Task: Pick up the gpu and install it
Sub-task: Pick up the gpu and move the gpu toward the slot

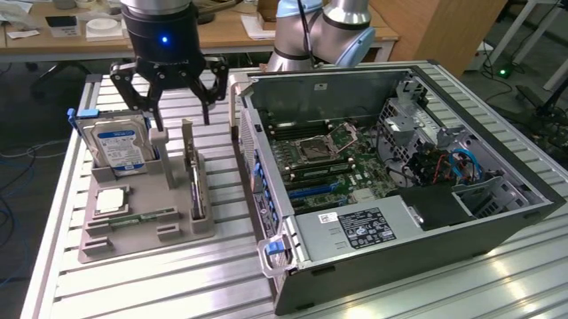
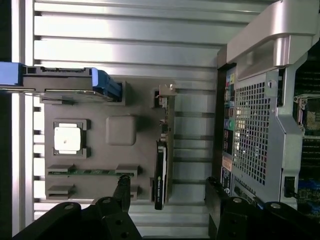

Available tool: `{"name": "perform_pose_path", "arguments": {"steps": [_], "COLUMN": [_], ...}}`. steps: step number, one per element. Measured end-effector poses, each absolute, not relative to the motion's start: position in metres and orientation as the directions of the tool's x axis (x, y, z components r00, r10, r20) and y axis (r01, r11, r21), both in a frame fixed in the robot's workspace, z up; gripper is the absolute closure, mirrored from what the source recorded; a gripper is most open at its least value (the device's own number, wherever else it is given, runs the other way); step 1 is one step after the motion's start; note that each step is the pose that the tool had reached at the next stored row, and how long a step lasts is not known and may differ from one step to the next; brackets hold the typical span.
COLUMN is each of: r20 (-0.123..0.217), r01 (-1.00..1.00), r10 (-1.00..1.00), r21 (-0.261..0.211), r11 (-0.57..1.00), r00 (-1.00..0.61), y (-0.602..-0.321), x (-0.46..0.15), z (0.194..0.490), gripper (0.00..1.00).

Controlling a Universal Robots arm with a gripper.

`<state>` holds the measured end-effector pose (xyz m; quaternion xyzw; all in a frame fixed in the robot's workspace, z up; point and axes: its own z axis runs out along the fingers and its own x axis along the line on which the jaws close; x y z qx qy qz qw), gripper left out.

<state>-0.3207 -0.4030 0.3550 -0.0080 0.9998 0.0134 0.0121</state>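
Wide-open gripper [image 1: 181, 123] jaws, holding nothing, hovered at the upper left of the exterior view, over the far end of a grey parts holder [image 1: 133, 234]. Below them the gpu [image 1: 193, 179] stood on edge in a slot along the holder's side toward the exterior view's right, apart from both fingertips. The wrist view placed the card between the two fingers [image 2: 122, 187]. Toward the exterior view's left a blue-labelled hard drive [image 1: 120, 147] stood upright, with a processor chip [image 1: 111, 199] lying flat and a memory stick [image 1: 142, 217] standing on edge nearer the lower left. An open computer case [image 1: 417, 239] occupied the right half, its motherboard [image 1: 320, 159] exposed, all on a slatted metal table [image 1: 177, 286].
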Motion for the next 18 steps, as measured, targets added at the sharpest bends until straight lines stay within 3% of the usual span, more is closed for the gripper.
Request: {"name": "perform_pose_path", "arguments": {"steps": [18], "r20": [-0.030], "r01": [-0.016], "r10": [-0.015], "r21": [0.027], "r11": [1.000], "r00": [-0.999], "y": [-0.403], "x": [-0.320], "z": [0.336], "gripper": [0.29]}}
